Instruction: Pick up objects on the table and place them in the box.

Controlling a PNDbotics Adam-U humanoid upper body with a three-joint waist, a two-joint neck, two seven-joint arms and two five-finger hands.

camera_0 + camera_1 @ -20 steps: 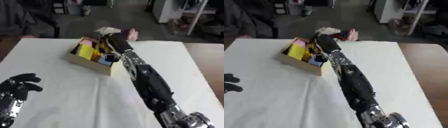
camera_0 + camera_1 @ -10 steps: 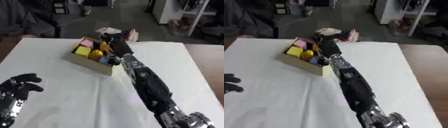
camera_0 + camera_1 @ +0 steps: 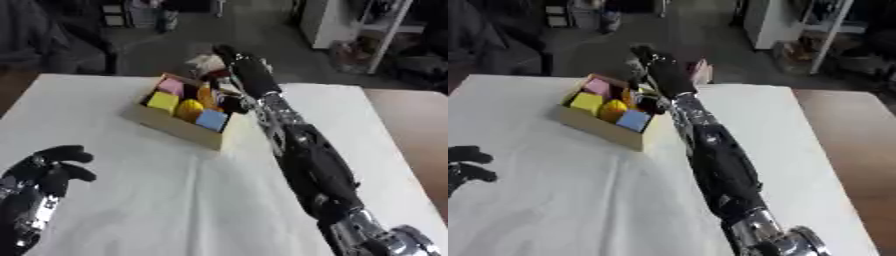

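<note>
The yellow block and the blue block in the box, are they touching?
Apart. In the left eye view the yellow block sits at the box's left side and the blue block at its right, with an orange rounded thing between them.

Cardboard box [image 3: 171,125] holds yellow, pink, blue blocks and perhaps an orange ball.
</note>
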